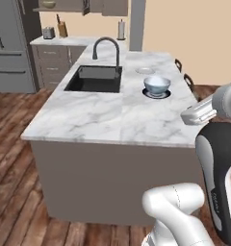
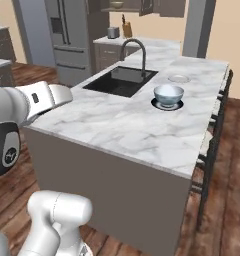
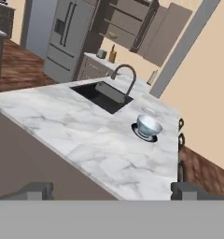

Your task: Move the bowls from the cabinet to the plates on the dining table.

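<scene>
A white, blue-patterned bowl (image 1: 157,85) sits on the black-rimmed plate (image 1: 156,94) on the marble dining table (image 1: 108,117), near the pale plate (image 1: 145,70) and black sink (image 1: 95,79). The gripper (image 3: 111,190) hovers off the table's edge, fingers spread wide and empty.

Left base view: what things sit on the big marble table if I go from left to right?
Sink → faucet → white bowl sitting on the black-rimmed plate.

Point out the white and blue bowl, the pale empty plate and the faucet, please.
white and blue bowl (image 1: 157,85), left base view, its side wall.
pale plate (image 2: 178,78), right base view, its centre.
faucet (image 3: 126,77), hand view, its arch.
</scene>
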Tool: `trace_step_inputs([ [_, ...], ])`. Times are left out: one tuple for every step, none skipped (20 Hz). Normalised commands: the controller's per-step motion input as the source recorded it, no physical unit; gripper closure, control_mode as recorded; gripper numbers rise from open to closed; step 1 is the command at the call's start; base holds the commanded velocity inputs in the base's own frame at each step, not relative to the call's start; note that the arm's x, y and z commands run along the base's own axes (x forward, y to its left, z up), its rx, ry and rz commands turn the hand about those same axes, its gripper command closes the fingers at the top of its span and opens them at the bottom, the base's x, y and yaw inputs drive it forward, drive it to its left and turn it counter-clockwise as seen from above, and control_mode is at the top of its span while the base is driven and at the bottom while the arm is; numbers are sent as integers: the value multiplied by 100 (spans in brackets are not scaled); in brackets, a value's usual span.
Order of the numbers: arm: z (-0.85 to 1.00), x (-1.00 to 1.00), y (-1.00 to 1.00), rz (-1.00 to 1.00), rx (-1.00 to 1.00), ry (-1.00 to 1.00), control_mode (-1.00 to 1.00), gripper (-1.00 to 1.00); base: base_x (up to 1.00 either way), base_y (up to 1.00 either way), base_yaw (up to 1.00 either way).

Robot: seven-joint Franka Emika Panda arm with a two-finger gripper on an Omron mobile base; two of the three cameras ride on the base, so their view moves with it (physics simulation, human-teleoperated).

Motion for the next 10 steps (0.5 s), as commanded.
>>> trace_step_inputs([
  [0, 0, 0, 0, 0, 0, 100, -100, 90, 71, 0],
  [0, 0, 0, 0, 0, 0, 100, -100, 91, 71, 0],
  [0, 0, 0, 0, 0, 0, 100, -100, 91, 71, 0],
  [0, 0, 0, 0, 0, 0, 100, -100, 91, 70, 0],
  [0, 0, 0, 0, 0, 0, 100, -100, 92, 70, 0],
  [0, 0, 0, 0, 0, 0, 100, -100, 92, 70, 0],
  [0, 0, 0, 0, 0, 0, 100, -100, 92, 70, 0],
  [0, 0, 0, 0, 0, 0, 100, -100, 92, 69, 0],
  [0, 0, 0, 0, 0, 0, 100, -100, 92, 69, 0],
  [0, 0, 0, 0, 0, 0, 100, -100, 92, 70, 0],
])
